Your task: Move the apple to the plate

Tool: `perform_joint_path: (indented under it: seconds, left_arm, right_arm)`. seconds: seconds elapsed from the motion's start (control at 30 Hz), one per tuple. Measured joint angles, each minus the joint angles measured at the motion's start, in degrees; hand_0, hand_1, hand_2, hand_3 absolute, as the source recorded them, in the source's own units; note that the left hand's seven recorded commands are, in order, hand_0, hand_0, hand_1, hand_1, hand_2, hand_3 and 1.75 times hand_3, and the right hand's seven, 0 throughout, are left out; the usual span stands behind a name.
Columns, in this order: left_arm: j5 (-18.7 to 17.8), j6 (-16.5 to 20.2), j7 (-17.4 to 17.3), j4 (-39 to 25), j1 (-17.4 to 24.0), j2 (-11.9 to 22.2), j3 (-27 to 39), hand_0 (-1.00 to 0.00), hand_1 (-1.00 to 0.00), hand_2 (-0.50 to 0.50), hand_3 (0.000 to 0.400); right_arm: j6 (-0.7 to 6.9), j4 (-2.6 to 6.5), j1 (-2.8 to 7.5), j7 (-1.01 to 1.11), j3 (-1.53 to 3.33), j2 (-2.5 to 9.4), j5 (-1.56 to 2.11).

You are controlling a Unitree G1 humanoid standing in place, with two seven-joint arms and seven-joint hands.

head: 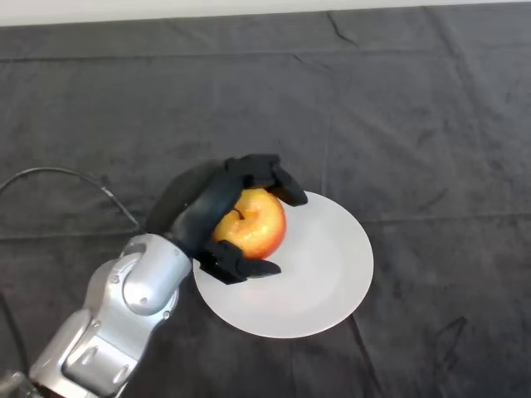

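A: Where's the apple [253, 224] now?

B: Over the left part of the white plate [323, 265] — whether it rests on it or hangs just above, I can't tell. The left hand [207, 211] grips it, fingers [270, 176] curled round the far side, thumb on the near side.

A: What could go wrong?

B: It's round and sits near the plate's left rim. If the fingers open unevenly — or drag on withdrawal — I'd guess it rolls off onto the dark cloth on the table [431, 99]. The thumb could also tip the plate.
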Motion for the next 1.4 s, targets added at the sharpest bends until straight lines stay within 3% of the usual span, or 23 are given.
perform_joint_path:
  seconds: [0.4, 0.9, 0.97, 1.0, 1.03, 1.07, 1.1, 1.4]
  left_arm:
    - [-3.91, -1.80, -5.33, 4.31, -0.40, -0.79, -4.69, -1.00, -1.00, 0.00, 0.400]
    - [-6.47, 0.65, -9.25, 4.38, -0.74, -1.41, -6.50, -1.00, -1.00, 0.00, 0.400]
    - [-6.57, 0.89, -9.30, 4.38, -0.78, -1.39, -6.50, -0.88, -1.00, 0.06, 0.400]
    - [-6.62, 1.11, -9.36, 4.38, -0.83, -1.40, -6.50, -0.51, -1.00, 0.25, 0.400]
    - [-6.74, 1.44, -9.54, 4.38, -0.97, -1.39, -6.50, -0.43, -1.00, 0.29, 0.400]
    - [-6.87, 1.60, -9.72, 4.38, -1.04, -1.39, -6.50, -0.04, -1.00, 0.48, 0.400]
    - [-7.08, 1.76, -9.85, 4.38, -1.08, -1.39, -6.50, 0.00, -1.00, 0.50, 0.400]
    - [-7.32, 3.71, -10.95, 4.38, -2.49, -1.31, -6.59, 0.00, -1.00, 0.50, 0.400]
  right_arm:
    - [0.00, -0.02, 0.00, 0.00, 0.00, 0.00, 0.00]
    - [0.00, -0.02, 0.00, 0.00, 0.00, 0.00, 0.00]
    - [0.00, -0.02, 0.00, 0.00, 0.00, 0.00, 0.00]
    - [0.00, -0.02, 0.00, 0.00, 0.00, 0.00, 0.00]
    - [0.00, -0.02, 0.00, 0.00, 0.00, 0.00, 0.00]
    - [0.00, -0.02, 0.00, 0.00, 0.00, 0.00, 0.00]
    - [0.00, -0.02, 0.00, 0.00, 0.00, 0.00, 0.00]
    - [0.00, -0.02, 0.00, 0.00, 0.00, 0.00, 0.00]
